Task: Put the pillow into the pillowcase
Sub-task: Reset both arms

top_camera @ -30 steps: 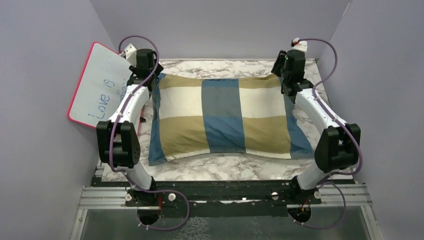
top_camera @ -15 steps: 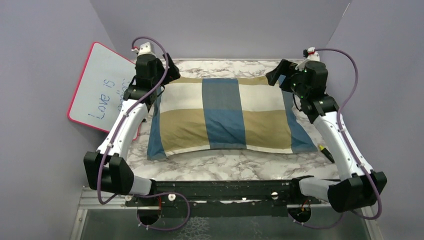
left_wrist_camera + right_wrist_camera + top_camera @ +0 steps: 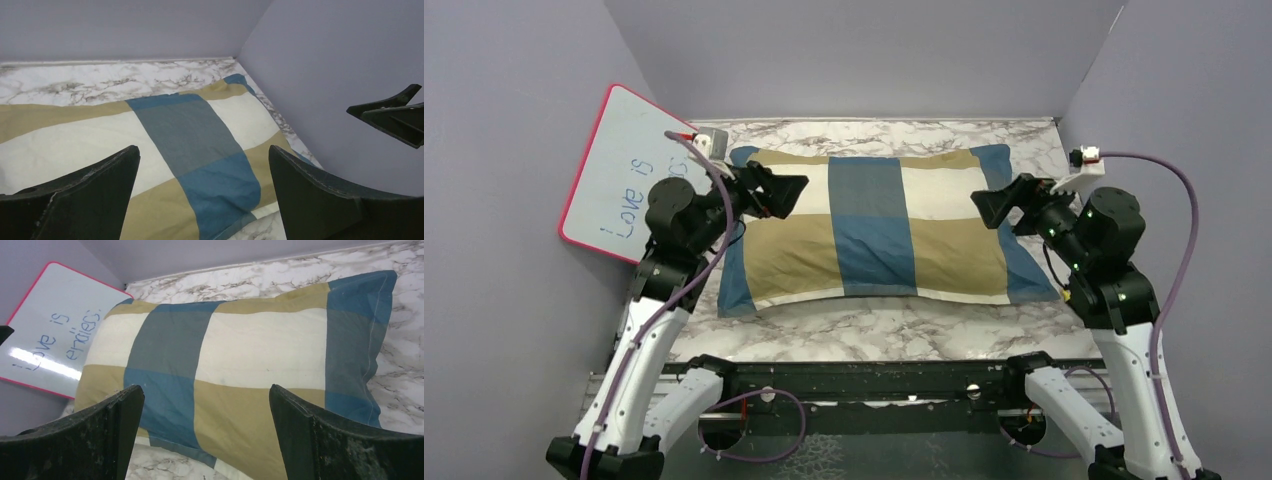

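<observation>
At the near edge, my two arms rise either side of the marble table (image 3: pixel 864 335). The left gripper (image 3: pixel 780 194) and right gripper (image 3: pixel 990 205) hover above the ends of the pillowcase (image 3: pixel 874 230), fingers spread wide and empty, I judge so that it lies free. It rests plump mid-table. No white of the pillow shows, so it is presumably inside. Farthest left, the arm hides part of the writing on the whiteboard (image 3: pixel 619 185).

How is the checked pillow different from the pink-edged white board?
The plump blue, tan and cream checked fabric pillowcase lies on the marble table; the flat pink-rimmed whiteboard leans against the wall. The pillowcase bears colour blocks; the whiteboard bears handwriting. Both are rectangular.
</observation>
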Controlling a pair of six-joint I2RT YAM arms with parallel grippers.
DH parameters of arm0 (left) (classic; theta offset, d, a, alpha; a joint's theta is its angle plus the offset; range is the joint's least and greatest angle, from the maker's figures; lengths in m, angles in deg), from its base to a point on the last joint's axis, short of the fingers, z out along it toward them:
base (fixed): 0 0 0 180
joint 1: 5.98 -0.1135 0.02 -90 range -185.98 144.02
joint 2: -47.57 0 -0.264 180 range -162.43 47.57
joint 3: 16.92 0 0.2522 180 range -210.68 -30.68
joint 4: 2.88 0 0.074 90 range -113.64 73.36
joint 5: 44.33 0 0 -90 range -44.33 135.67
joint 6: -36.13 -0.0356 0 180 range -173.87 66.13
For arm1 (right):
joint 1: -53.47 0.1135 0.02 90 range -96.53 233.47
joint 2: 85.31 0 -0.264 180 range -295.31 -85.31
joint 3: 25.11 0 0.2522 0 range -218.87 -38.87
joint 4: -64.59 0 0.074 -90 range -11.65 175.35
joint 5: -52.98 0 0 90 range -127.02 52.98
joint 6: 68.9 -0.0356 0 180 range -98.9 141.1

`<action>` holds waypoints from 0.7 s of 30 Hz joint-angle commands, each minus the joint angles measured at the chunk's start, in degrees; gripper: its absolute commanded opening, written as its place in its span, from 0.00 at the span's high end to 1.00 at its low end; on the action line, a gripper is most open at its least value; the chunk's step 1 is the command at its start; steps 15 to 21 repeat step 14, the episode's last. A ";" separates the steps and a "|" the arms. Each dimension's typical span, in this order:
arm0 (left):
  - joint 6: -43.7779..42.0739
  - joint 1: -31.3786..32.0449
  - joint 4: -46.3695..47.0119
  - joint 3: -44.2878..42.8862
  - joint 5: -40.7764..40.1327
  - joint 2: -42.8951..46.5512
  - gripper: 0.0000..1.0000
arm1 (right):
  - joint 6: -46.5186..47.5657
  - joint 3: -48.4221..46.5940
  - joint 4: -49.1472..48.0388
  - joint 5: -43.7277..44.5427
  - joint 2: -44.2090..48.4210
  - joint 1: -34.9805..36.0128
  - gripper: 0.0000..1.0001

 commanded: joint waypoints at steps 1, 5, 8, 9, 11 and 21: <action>-1.05 0.14 2.06 5.05 0.60 5.98 0.02 | -0.95 -0.52 2.52 -2.79 2.85 -0.19 0.00; -1.90 0.14 0.98 8.23 -1.65 9.25 0.02 | -2.34 0.74 1.69 -3.19 3.64 -0.18 0.00; -0.39 0.14 1.62 10.25 -2.41 10.90 0.02 | -3.76 0.97 1.49 -2.15 3.75 -0.19 0.00; -0.49 0.14 1.71 10.56 -2.47 11.25 0.02 | -3.83 1.02 1.40 -2.25 3.78 -0.23 0.00; -0.81 0.15 1.11 10.51 -3.26 11.24 0.02 | -3.84 0.85 1.19 -2.56 3.82 -0.20 0.00; -1.98 0.14 -0.52 9.55 -4.02 11.10 0.01 | -3.62 0.87 1.03 -2.19 4.08 -0.24 0.00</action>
